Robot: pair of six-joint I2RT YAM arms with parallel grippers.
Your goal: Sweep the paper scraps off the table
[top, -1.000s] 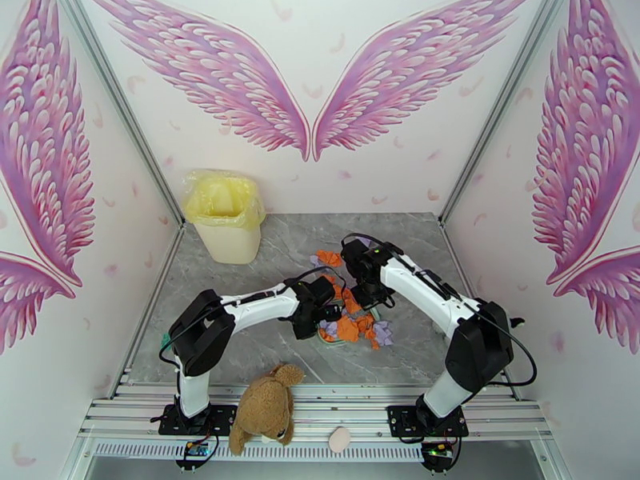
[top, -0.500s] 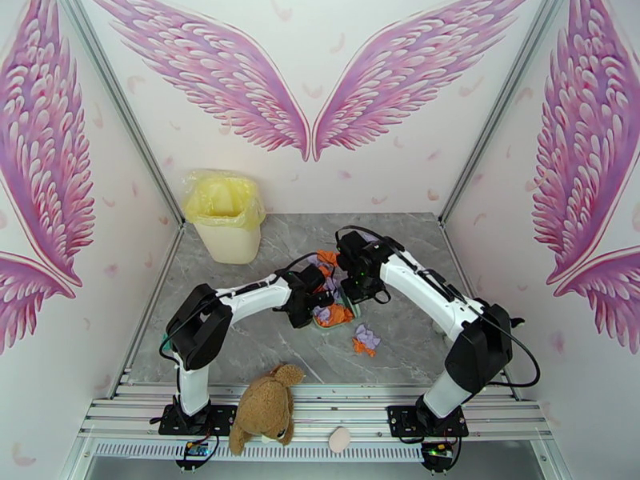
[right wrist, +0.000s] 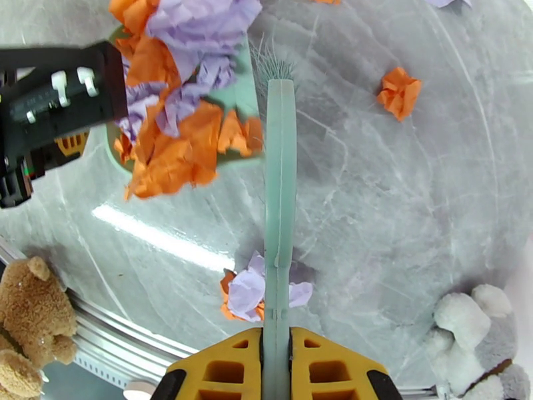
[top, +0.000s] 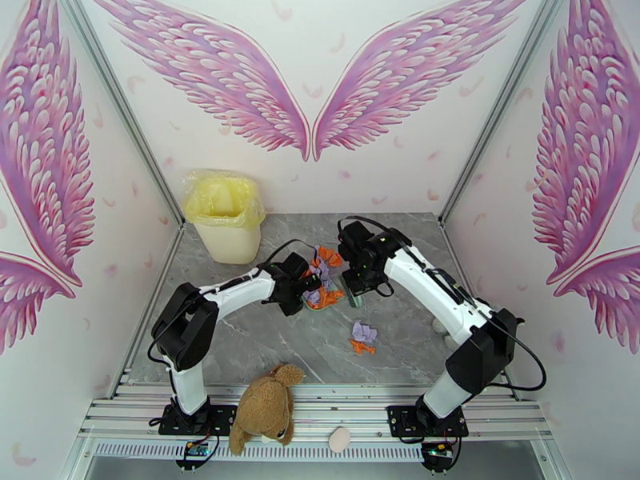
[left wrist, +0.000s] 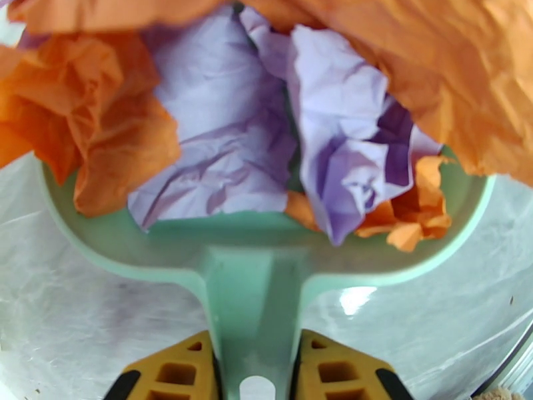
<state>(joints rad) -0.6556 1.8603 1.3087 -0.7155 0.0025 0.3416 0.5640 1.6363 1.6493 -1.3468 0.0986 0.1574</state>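
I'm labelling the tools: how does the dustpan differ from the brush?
The dustpan is a wide scoop; the brush is a narrow straight stick with bristles at its tip. The dustpan is heaped with orange and purple paper scraps; the brush carries none. The left gripper holds the dustpan, the right gripper the brush. Both are mint green, clamped by the handle.

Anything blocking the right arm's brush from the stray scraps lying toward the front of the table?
Nothing visible. Only bare table lies between the brush in the right gripper and the stray scraps.
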